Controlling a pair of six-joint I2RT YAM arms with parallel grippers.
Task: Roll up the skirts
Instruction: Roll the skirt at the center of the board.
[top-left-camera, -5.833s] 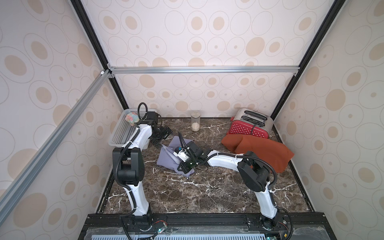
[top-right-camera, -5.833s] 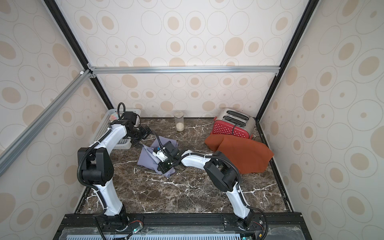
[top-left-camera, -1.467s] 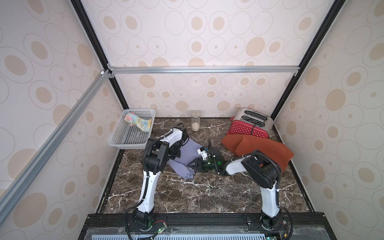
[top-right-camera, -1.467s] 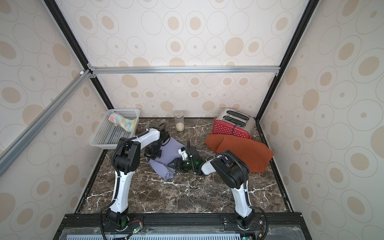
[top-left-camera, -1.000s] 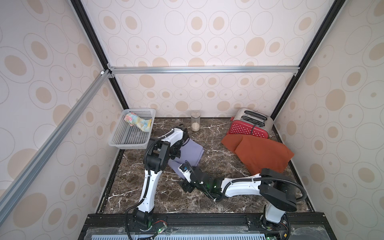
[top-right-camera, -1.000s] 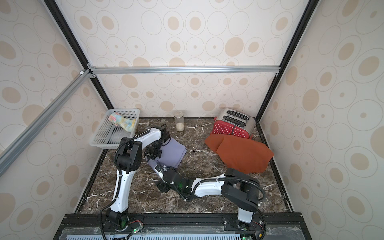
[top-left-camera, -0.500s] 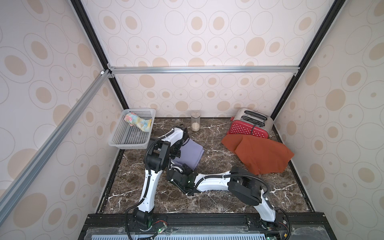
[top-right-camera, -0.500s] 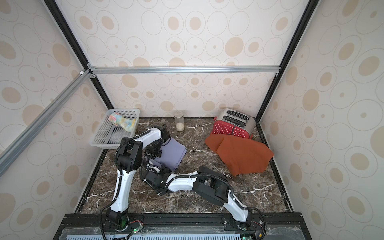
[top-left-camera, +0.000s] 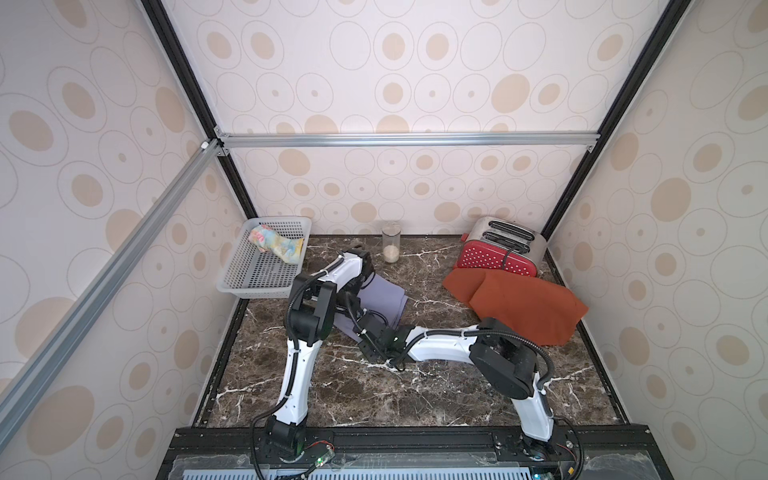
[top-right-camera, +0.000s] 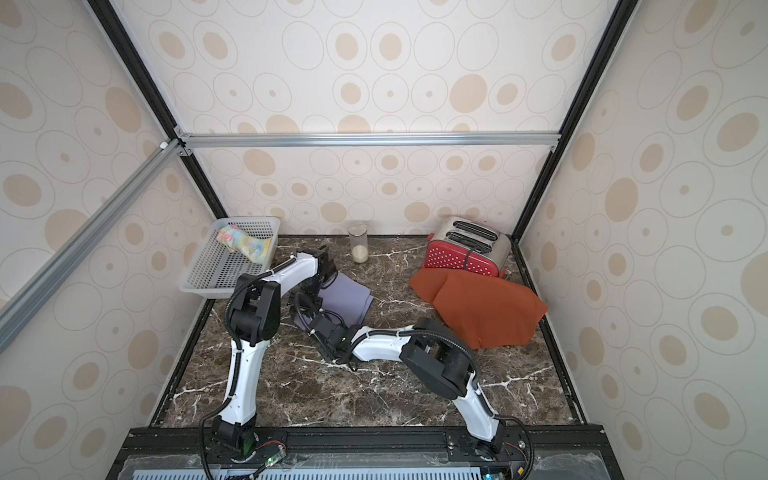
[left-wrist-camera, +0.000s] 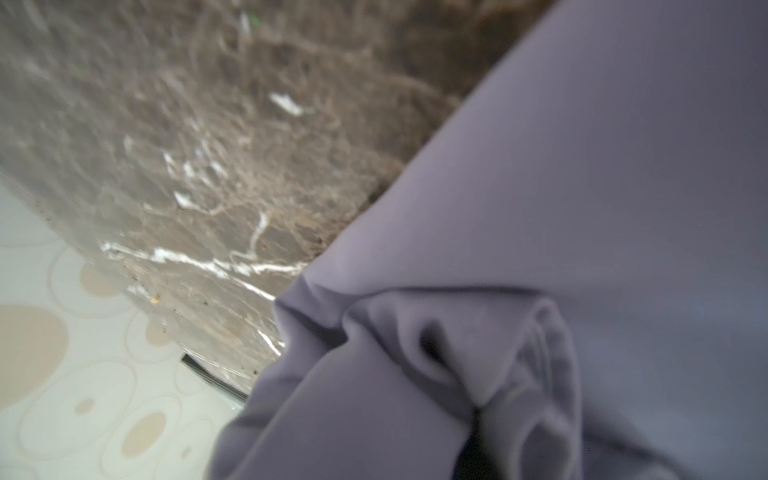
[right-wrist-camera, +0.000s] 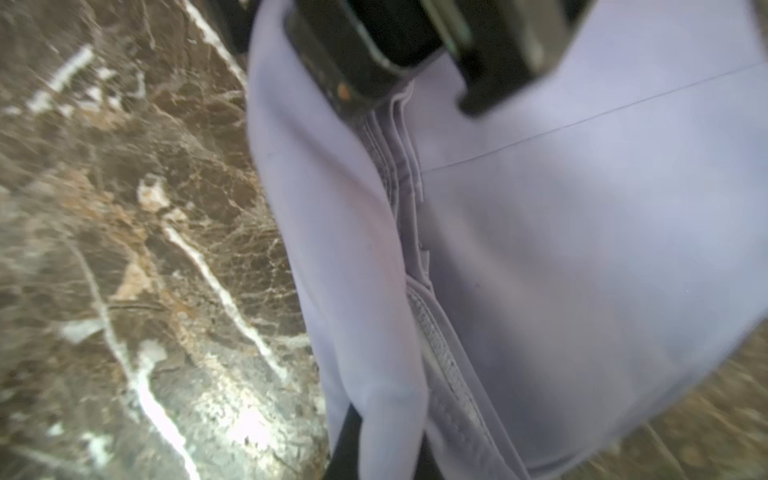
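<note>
Right gripper (top-left-camera: 356, 326) pressed together, apparently pinching the near edge of the lavender skirt (top-left-camera: 384, 297), which lies part-folded on the table (top-left-camera: 374, 395), 11 o'clock of centre. Left gripper (top-left-camera: 352, 290) sits over its left edge, and whether it is spread I cannot tell. Rust-orange skirt (top-left-camera: 519, 303) lies flat at 2 o'clock. Floral skirt (top-left-camera: 276, 245) is in the basket (top-left-camera: 253, 278) at 10 o'clock.

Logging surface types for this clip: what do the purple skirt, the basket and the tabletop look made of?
The purple skirt: smooth matte cloth, soft folds, stitched seam; basket: likely white plastic, perforated walls; tabletop: brown marble look, white veins, possibly a print.
</note>
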